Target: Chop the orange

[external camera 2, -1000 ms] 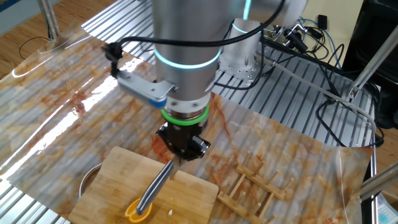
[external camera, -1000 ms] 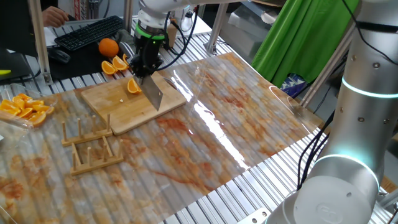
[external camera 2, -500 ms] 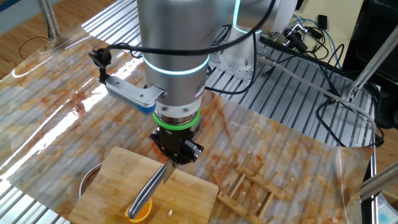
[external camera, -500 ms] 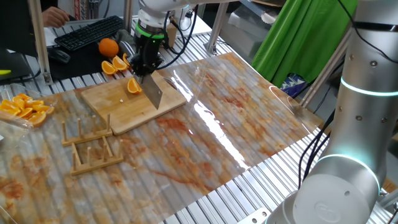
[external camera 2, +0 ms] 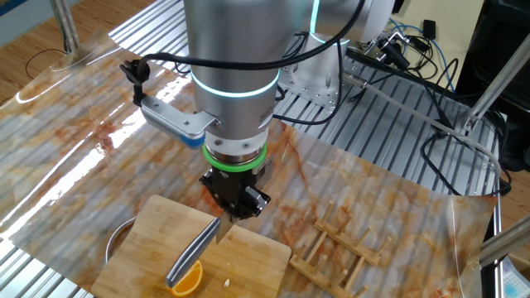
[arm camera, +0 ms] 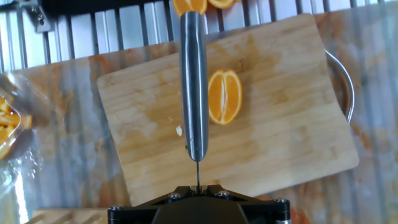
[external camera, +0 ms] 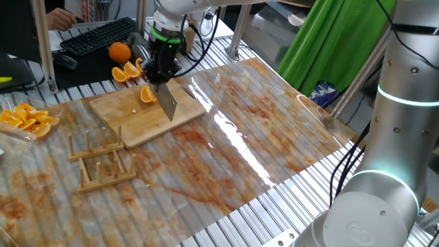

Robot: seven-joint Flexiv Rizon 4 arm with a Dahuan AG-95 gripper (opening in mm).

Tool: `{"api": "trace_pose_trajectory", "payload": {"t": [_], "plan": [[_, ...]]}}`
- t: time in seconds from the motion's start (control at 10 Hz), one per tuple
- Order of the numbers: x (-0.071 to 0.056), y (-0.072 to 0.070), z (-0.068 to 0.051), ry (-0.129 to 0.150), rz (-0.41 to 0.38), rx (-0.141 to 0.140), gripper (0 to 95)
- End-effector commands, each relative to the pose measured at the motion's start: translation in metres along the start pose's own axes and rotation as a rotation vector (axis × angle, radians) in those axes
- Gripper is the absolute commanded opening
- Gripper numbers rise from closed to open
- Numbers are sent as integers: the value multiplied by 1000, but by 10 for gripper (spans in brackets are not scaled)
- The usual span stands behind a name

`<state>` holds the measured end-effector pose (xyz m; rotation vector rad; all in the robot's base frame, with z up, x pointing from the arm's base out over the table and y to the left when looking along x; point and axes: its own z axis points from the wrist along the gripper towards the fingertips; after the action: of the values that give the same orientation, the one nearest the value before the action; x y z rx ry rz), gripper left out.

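Overhead in one fixed view, pointing straight down, gripper (external camera: 161, 74) clamped on knife (external camera: 168, 103) above bamboo board (external camera: 130, 116). Through the hand view, knife handle just left of orange (arm camera: 224, 96): a cut-side-up wedge, bright flesh, lying on the board.

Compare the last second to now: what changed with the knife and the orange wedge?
The gripper rolled slightly, swinging the knife sideways off the orange wedge; in the other fixed view the knife handle first lay across the wedge and now sits beside it. The grip stayed shut on the knife. The wedge, the bamboo board and the wooden rack kept their places.
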<state>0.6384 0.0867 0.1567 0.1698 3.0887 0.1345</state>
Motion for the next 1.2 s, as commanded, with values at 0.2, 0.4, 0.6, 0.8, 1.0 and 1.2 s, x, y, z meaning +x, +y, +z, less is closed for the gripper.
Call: {"api": "trace_pose_trajectory", "payload": {"t": [0.2,0.4,0.6,0.8,1.0,1.2], "plan": [[0,0,0,-33,64,16,0],[0,0,0,-34,48,16,0],[-6,1,1,-49,26,18,0],[-38,6,4,-47,16,18,0],[-66,8,8,-46,5,17,0],[-94,7,14,-46,9,16,0]]}}
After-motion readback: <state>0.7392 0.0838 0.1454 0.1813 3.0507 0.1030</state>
